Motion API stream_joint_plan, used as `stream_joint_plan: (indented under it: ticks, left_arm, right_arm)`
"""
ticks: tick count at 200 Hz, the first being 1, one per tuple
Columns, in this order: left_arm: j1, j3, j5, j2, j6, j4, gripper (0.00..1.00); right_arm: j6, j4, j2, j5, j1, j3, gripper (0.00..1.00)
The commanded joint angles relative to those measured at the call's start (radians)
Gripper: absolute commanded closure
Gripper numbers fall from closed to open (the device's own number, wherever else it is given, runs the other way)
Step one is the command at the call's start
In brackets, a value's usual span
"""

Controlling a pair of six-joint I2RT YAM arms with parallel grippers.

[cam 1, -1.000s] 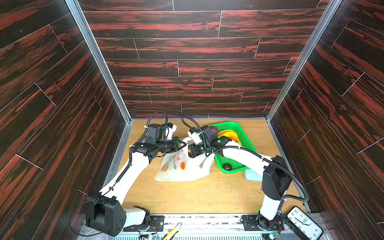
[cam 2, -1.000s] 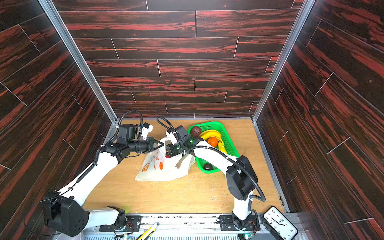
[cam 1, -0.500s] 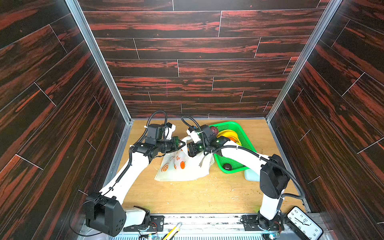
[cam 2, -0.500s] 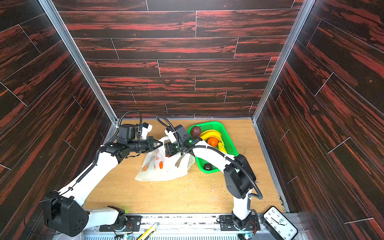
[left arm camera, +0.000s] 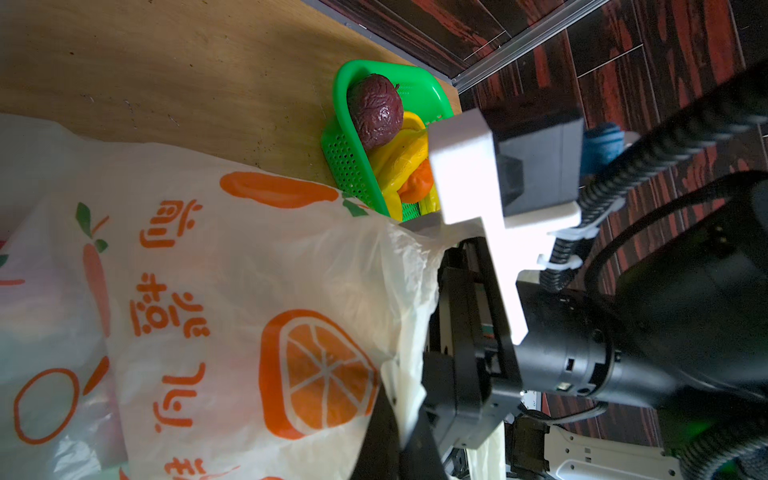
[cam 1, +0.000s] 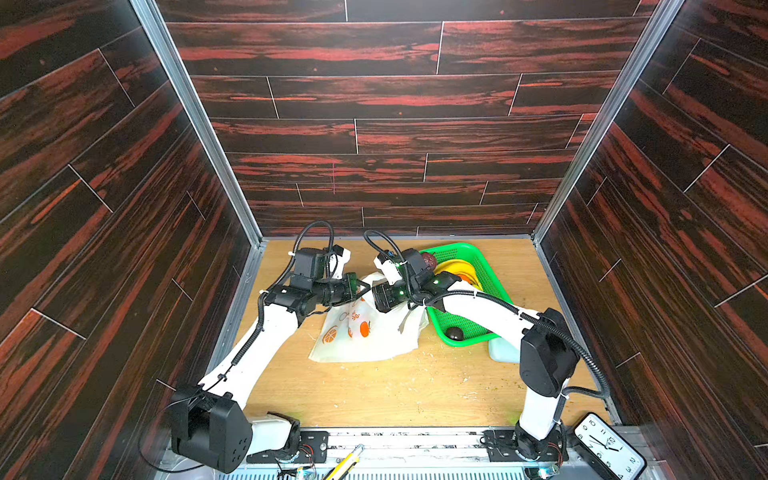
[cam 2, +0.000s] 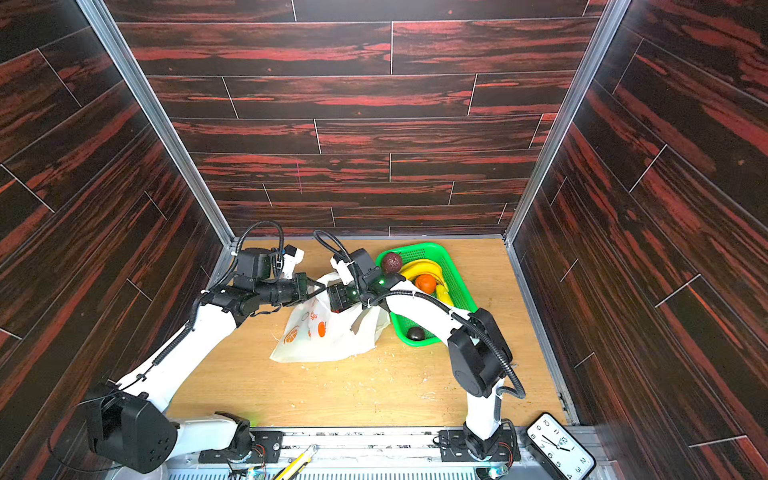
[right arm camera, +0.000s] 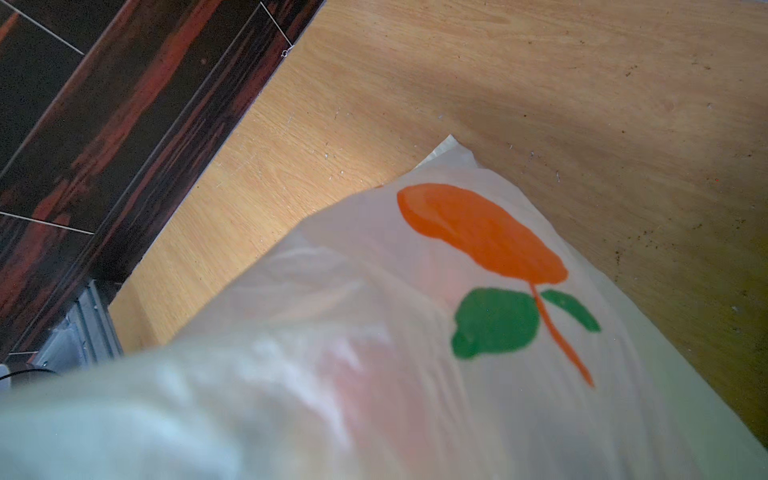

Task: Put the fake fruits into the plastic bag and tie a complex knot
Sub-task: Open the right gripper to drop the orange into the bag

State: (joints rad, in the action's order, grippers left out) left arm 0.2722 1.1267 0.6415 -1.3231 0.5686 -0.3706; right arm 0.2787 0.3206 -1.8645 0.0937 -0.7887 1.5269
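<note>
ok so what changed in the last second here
The right gripper has shifted only slightly, above the mouth of the plastic bag. Its jaws are hidden, so whether they have moved cannot be read. The left gripper stays shut on the bag's top edge. The bag, the green basket and the fake fruits in it lie as before.

Both arms reach inward from their bases, elbows bent, and the wrists almost meet. The left gripper [cam 1: 365, 286] points right, its jaws pinched shut on the bag [cam 1: 361, 336]. The right gripper [cam 1: 379, 298] faces it, just beside. Its fingers are hidden, so the jaws cannot be read.
</note>
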Motion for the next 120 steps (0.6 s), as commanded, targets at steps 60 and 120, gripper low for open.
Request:
stream_joint_plan:
  ticks: [60,120]
  left_arm:
    - [-0.005,-0.014,-0.019,0.018,-0.015,-0.024,1.0]
    - [-0.005,-0.024,0.007,-0.008,-0.014,-0.005,1.0]
  right_arm:
    - [0.004,0.045,0.117,-0.047,0.006,-0.031,0.17]
    - [0.027,0.092,0.217,-0.05,0.009,-0.035,0.18]
